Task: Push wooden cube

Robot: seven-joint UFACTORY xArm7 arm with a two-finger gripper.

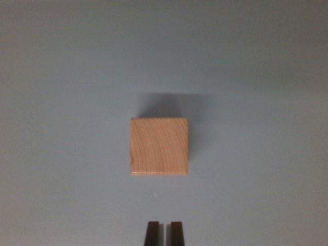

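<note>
A light wooden cube [159,146] with curved grain sits on a plain grey surface near the middle of the wrist view, its shadow falling above and to the right. My gripper [164,231] shows at the bottom edge as two dark fingertips [152,233] side by side with only a thin slit between them, so it is shut with nothing held. The tips are below the cube in the picture, apart from it by a clear gap of bare surface.
The grey surface [61,154] fills the whole view around the cube, darker toward the top corners. No other object or edge shows.
</note>
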